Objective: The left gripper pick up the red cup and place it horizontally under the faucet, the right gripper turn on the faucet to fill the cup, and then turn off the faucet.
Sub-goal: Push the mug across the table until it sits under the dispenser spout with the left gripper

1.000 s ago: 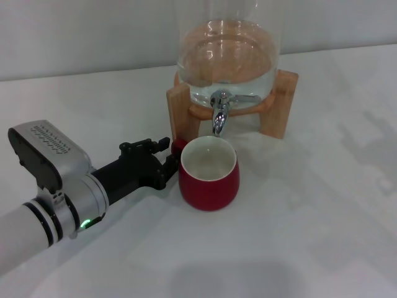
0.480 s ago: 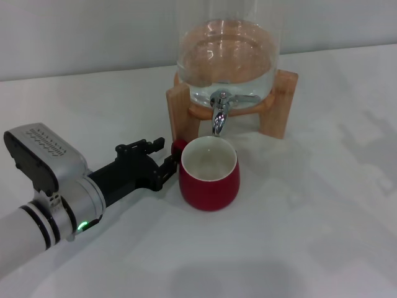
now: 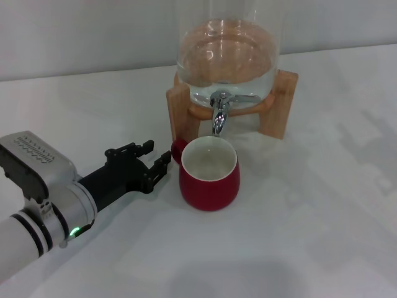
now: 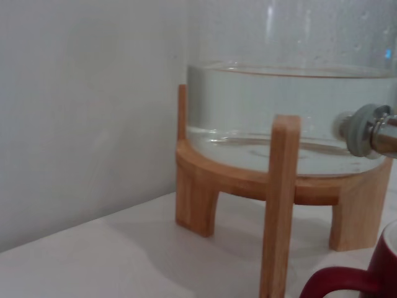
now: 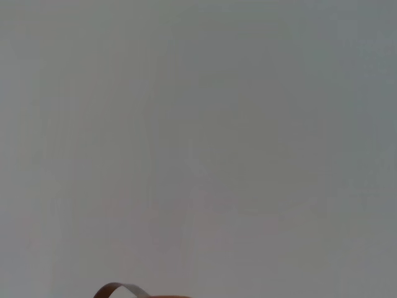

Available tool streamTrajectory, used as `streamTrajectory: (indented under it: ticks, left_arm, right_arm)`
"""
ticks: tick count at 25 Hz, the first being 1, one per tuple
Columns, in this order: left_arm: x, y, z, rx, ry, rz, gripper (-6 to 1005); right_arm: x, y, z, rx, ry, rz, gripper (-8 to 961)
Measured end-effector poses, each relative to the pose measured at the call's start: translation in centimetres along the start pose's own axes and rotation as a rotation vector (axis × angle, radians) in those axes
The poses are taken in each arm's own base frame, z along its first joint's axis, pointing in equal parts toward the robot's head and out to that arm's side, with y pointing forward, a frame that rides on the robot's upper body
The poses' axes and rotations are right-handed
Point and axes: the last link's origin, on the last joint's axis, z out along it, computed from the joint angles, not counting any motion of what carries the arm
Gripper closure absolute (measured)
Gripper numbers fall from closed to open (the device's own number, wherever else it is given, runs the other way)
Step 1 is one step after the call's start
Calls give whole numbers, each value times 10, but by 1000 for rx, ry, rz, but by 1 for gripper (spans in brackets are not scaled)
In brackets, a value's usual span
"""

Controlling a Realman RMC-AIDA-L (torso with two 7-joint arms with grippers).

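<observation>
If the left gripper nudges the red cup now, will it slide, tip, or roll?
Probably slides: the red cup stands upright on a broad base on the table. It looks empty, so likely light. The left gripper is open beside its handle.

We see soft, even, fairly bright light across the head view, with no hard-edged shadows. A faint grey shadow lies on the white table (image 3: 310, 205) near its front edge, and a softer one sits under the wooden stand (image 3: 280, 108). Small bright glints mark the chrome faucet (image 3: 219, 112), and pale reflections streak the glass dispenser (image 3: 226, 49). In the left wrist view we find the faucet (image 4: 366, 130) blurred and out of focus at the edge, while the wooden stand (image 4: 279, 205) is sharper; the water shows a dull sheen. Our right wrist view is mostly a plain pale grey, evenly lit, with a curved brown object at the bottom edge.
</observation>
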Motion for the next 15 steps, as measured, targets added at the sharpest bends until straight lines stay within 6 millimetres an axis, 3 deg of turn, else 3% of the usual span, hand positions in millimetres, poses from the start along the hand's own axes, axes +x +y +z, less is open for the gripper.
streamTrajectory:
  ticks: [15]
  left_arm:
    - [-2, -8, -6, 78, 28, 34, 561]
  right_arm:
    - [1, 0, 2, -2, 1, 1, 198]
